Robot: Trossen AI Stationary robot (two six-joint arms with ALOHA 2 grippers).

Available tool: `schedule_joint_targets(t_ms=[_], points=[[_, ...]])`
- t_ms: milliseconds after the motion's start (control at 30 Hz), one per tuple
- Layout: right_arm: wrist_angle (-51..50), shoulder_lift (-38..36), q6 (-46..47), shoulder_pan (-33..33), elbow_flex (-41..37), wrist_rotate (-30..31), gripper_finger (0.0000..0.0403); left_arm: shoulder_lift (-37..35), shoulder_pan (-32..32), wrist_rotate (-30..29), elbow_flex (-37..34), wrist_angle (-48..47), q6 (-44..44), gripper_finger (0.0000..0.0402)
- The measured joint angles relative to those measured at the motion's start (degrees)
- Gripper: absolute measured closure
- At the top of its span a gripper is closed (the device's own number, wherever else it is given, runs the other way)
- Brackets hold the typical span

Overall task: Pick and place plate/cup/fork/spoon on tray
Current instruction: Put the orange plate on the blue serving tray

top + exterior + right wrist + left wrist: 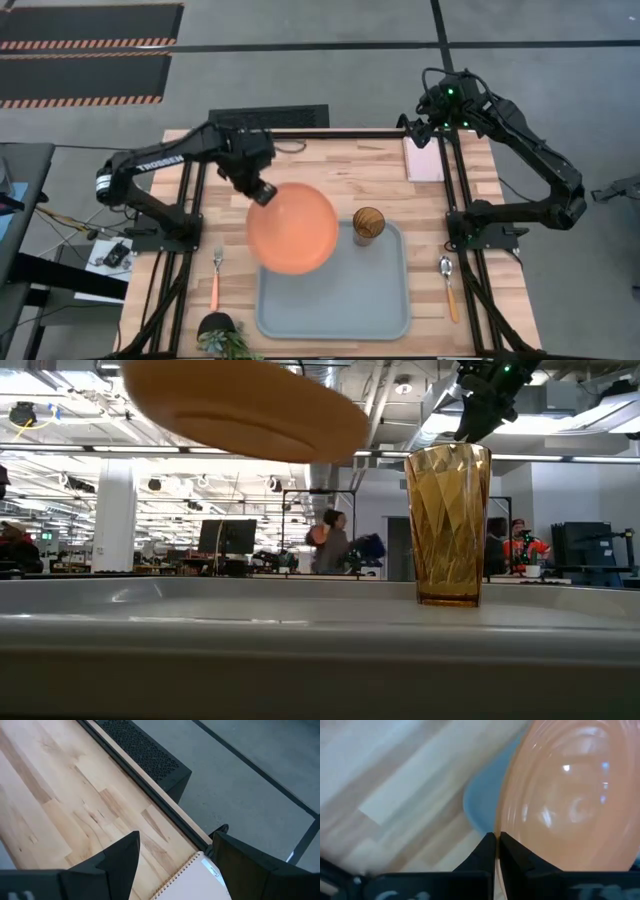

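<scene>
My left gripper (264, 192) is shut on the round orange plate (293, 228), which hangs above the far left corner of the pale grey-blue tray (335, 310). The plate also shows in the low view (245, 405) and the left wrist view (570, 800). The amber ribbed cup (368, 225) stands upright on the tray's far right part. The fork (215, 275) lies on the table left of the tray, the spoon (449, 287) right of it. My right gripper (425, 128) is open, high over the table's far right. My left gripper pinches the plate's rim (498, 827) at its far left edge between the two fingers. The fingers come slanting down from the table's far left side. The plate is lifted clear of the tray, slightly tilted.
A small pink pad (424, 158) lies at the table's far right, under my right gripper. A potted plant (222, 335) stands at the near edge, left of the tray. The tray's near half is bare. People show in the room beyond.
</scene>
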Motion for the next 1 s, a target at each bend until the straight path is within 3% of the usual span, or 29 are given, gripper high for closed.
schedule_joint_targets(t_ms=[133,333,600,1000], points=[[0.0,0.0,0.0,0.0,0.0,0.0,0.0129,0.6,-6.2,-2.1,-0.1,1.0,-5.8,0.0401],[0.0,0.0,-0.2,0.0,0.0,0.0,0.0129,1.2,-12.8,-0.7,-4.5,13.6,-14.1,0.0401],[0.1,0.0,-0.4,0.0,0.0,-0.9,0.0129,1.4,-18.8,-2.3,-11.6,16.9,-21.6,0.0402],[0.1,0.0,-1.1,0.0,0.0,-1.9,0.0129,1.8,-21.3,3.1,-27.1,46.0,-31.3,0.0402]])
